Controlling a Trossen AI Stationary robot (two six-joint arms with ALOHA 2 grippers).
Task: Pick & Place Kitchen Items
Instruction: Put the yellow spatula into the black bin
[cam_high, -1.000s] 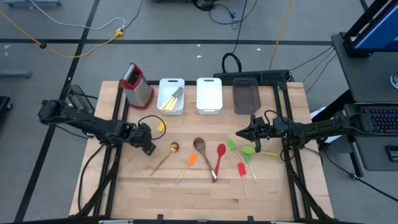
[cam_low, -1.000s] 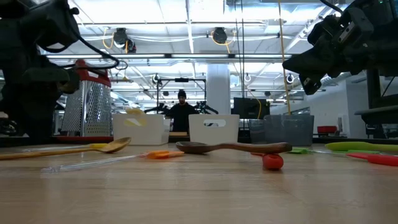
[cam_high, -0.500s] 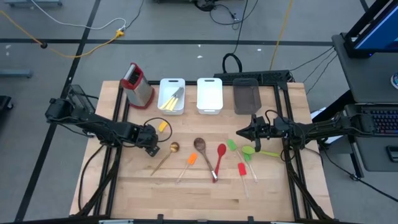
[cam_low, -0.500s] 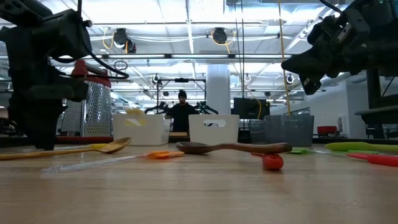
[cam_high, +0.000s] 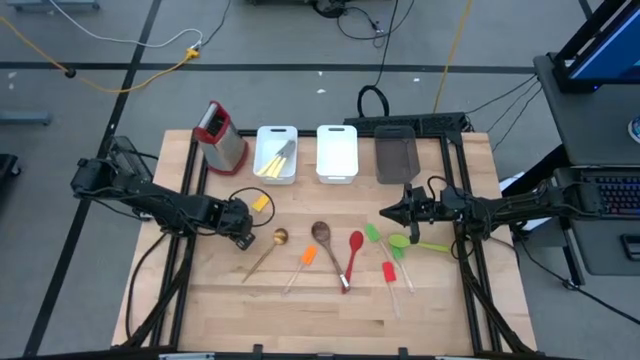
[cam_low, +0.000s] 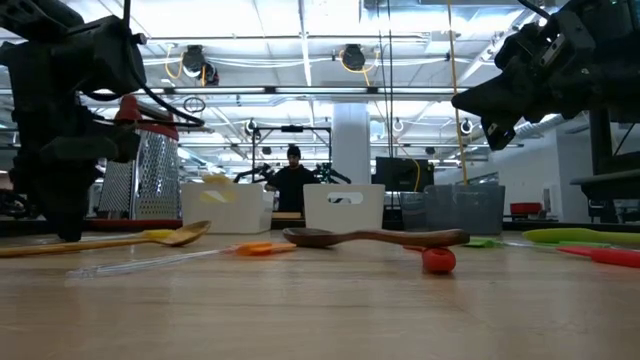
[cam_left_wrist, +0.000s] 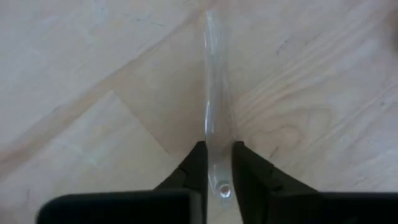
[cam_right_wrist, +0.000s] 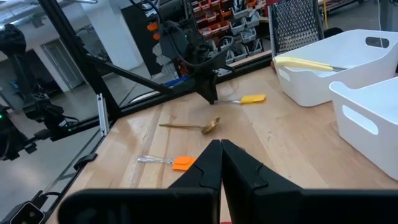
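Fingers of your left gripper (cam_left_wrist: 217, 167) pinch the clear handle of the yellow spatula (cam_high: 259, 203), low on the counter (cam_high: 300, 310), left-centre of high view. Right gripper (cam_high: 383, 215) hovers centre-right w/ fingers pressed together, nothing held. Rest of utensils lie mid-frame: wooden spoon (cam_high: 321, 236), red spoon (cam_high: 354, 247), orange spatula (cam_high: 306, 257).

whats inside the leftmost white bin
The leftmost white bin holds pale yellow-handled utensils with metal parts, lying across each other. How many there are, and anything beneath them, is hidden.
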